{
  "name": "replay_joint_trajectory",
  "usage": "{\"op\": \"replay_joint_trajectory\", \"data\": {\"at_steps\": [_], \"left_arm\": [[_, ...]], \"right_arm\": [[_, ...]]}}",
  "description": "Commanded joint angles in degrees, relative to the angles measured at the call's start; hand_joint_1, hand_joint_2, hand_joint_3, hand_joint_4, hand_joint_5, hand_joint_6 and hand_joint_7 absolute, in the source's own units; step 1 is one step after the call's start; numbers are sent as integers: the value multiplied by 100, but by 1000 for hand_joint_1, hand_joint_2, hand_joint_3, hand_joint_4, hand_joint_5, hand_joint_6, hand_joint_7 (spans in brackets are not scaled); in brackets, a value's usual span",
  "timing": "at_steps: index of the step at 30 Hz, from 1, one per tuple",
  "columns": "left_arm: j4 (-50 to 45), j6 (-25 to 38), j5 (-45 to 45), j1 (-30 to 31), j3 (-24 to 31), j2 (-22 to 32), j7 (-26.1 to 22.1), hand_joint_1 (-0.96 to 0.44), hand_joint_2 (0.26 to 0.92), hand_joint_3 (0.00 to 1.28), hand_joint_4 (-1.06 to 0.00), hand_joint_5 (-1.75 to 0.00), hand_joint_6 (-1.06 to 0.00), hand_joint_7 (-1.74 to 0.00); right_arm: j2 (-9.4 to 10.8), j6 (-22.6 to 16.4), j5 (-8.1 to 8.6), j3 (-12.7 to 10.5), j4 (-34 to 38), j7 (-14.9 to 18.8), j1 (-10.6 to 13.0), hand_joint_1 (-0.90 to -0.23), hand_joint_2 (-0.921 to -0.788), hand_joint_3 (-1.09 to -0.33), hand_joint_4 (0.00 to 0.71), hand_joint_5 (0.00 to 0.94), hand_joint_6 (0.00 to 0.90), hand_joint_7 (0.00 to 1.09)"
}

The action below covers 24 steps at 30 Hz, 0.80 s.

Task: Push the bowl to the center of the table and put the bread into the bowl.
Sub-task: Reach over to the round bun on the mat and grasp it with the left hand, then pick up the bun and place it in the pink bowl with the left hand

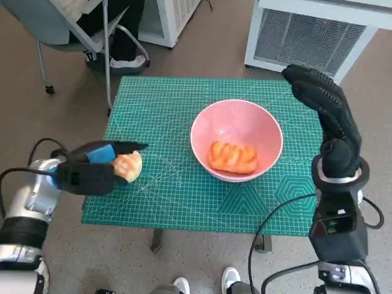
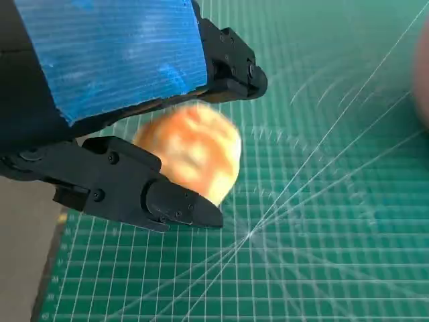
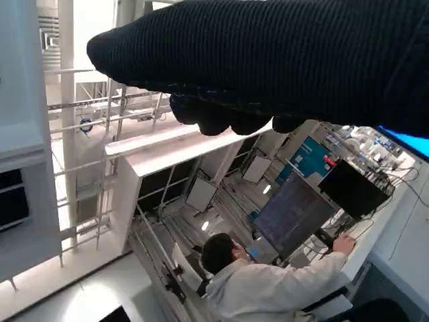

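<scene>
1. The pink bowl (image 1: 236,139) sits near the middle of the green mat (image 1: 165,184), with one bread roll (image 1: 233,157) inside it.
2. The left hand (image 1: 92,168) is open around a second bread roll (image 1: 129,166), at the mat's left edge.
3. The right hand (image 1: 327,113) is raised by the bowl's right side, holding nothing, its fingers stretched out.
4. A person (image 3: 268,288) sits at a screen (image 3: 291,215).

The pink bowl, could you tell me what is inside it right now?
One golden-brown bread roll lies inside the pink bowl, toward its near side. The bowl floor under the roll is covered. A second piece of bread is outside, between the left hand's fingers.
</scene>
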Motion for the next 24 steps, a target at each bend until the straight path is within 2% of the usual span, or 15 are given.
{"op": "replay_joint_trajectory", "data": {"at_steps": [1, 5, 6, 7, 8, 9, 11, 14, 16, 24], "left_arm": [[309, 139, 237, -192, -197, -114, 94, -149, 885, 1, -323, -31, -444, -47], [629, 69, 456, -250, -334, -195, 473, -80, 906, 8, -535, -89, -577, -136], [705, 27, 507, -267, -369, -204, 583, -68, 908, 20, -584, -114, -592, -200], [780, -34, 571, -287, -408, -203, 715, -51, 912, 30, -647, -165, -581, -357], [842, -86, 615, -305, -436, -202, 809, -41, 914, 55, -640, -365, -566, -557], [878, -160, 661, -320, -464, -184, 908, -26, 917, 107, -611, -677, -525, -865], [904, -322, 705, -347, -494, -131, 1054, -10, 919, 142, -609, -992, -500, -1155], [837, -533, 664, -373, -454, -39, 1142, -3, 920, 131, -629, -1147, -529, -1224], [704, -639, 533, -364, -352, 25, 1102, -1, 920, 127, -633, -1191, -541, -1228], [-502, -830, -348, -150, 383, 171, 908, 1, 920, 135, -615, -1248, -547, -1246]], "right_arm": [[-39, 32, 64, 33, 22, 109, 58, -534, -921, -815, 305, 3, -1, 659], [-39, 36, 76, 37, 17, 117, 73, -532, -921, -816, 305, 3, -1, 659], [-37, 38, 77, 37, 16, 119, 76, -532, -921, -817, 305, 3, -1, 659], [-34, 46, 79, 38, 11, 119, 79, -531, -921, -817, 305, 3, -1, 659], [-30, 52, 78, 39, 5, 119, 82, -531, -921, -817, 304, 3, -1, 659], [-25, 61, 74, 38, -7, 116, 90, -531, -921, -817, 304, 2, -1, 660], [-15, 71, 71, 37, -30, 112, 105, -531, -921, -818, 304, 2, -1, 660], [-5, 78, 69, 36, -56, 108, 122, -533, -921, -818, 304, 2, -1, 660], [-4, 85, 72, 34, -75, 108, 133, -535, -921, -818, 304, 2, -1, 660], [-2, 122, 68, 30, -155, 105, 179, -542, -921, -817, 304, 2, -1, 660]]}}
